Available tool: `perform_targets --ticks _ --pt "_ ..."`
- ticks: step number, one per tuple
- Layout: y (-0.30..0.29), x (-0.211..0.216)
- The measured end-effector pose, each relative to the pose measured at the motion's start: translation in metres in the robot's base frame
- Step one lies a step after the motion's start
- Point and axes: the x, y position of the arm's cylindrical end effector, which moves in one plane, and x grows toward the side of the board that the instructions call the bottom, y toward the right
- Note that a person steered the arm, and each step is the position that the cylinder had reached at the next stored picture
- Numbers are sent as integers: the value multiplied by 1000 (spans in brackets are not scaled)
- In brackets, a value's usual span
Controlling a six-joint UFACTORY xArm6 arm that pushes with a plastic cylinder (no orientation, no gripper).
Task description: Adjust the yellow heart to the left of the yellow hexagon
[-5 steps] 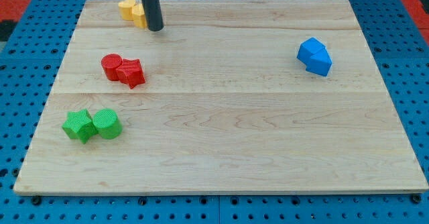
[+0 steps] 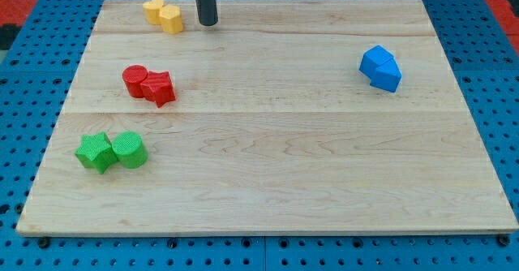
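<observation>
While my tip (image 2: 208, 23) stands bare, holding nothing, near the wooden board's (image 2: 268, 165) twelve o'clock edge, the yellow hexagon block (image 2: 171, 19) lies apart at its nine o'clock, touching the yellow heart block (image 2: 153, 10) at its ten o'clock.

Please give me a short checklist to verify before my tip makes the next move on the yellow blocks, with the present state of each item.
1. My tip is in view, near the view's top: ok.
2. My tip stands apart from the yellow pair, on their right: ok.
3. The yellow heart lies on the left of the yellow hexagon: ok.
4. Heart and hexagon touch each other: ok.
5. The red blocks, green blocks and blue blocks are far from my tip: ok.
6. The yellow pair sits safely inside the board edge: cannot tell, very close.
</observation>
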Motion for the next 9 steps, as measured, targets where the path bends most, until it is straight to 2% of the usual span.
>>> perform_targets --ticks 2,4,7,8,9 --pt "-39 -43" --pt "-100 -42" --pt "-187 -15" --pt "-203 8" --pt "-164 11"
